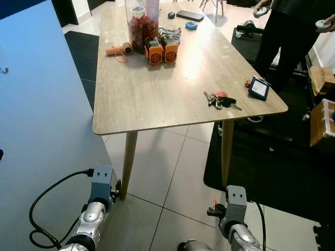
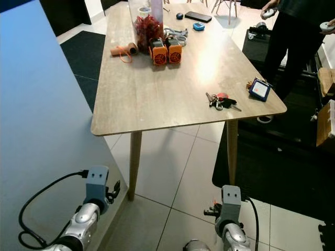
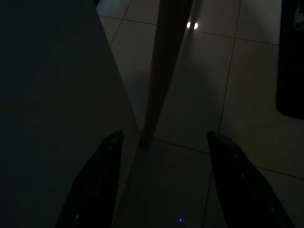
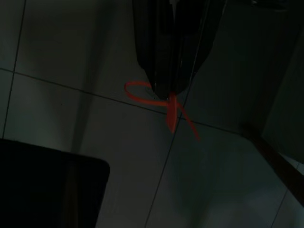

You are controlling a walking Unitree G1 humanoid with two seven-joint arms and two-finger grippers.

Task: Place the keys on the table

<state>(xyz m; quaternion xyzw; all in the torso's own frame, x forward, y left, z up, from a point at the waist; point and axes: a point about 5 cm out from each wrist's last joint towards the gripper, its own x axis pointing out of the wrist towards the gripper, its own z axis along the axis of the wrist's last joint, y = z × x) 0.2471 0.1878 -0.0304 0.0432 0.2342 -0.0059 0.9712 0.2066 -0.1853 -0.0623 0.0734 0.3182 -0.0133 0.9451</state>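
Blue panel [image 1: 36, 104]: standing along the left edge, cut off at top and bottom.
Left gripper [image 3: 161, 185]: hanging low over the tiled floor [image 1: 167, 172] beside a table leg [image 3: 164, 71]; fingers [image 3: 95, 185] spread apart, holding nothing; wrist view very dark.
Table [image 1: 141, 99]: wooden top, far end running out of frame.
Twine spool [image 1: 119, 50]: lying near the table's left edge.
Jar [image 1: 142, 23]: clear, red contents, top cut off; contents too small to identify.
Orange blocks [image 1: 161, 50]: two, sitting side by side just in front of the jar; round dark faces, no writing legible.
Phone [image 1: 190, 15]: lying dark at the far end.
Keys [image 1: 221, 100]: resting on the tabletop near the front right corner; long axis running roughly left to right; red and black heads bunched, one blade pointing right toward the edge.
Blue device [image 1: 258, 88]: sitting right of the keys, near the corner; screen text unreadable.
Right gripper [image 4: 168, 95]: hanging low over the floor, fingers pressed together, pinching a thin red strand [image 4: 142, 92]; strand blurred, identity unclear.
Person [image 1: 285, 36]: standing beyond the table's right side, head cut off, holding pale objects.
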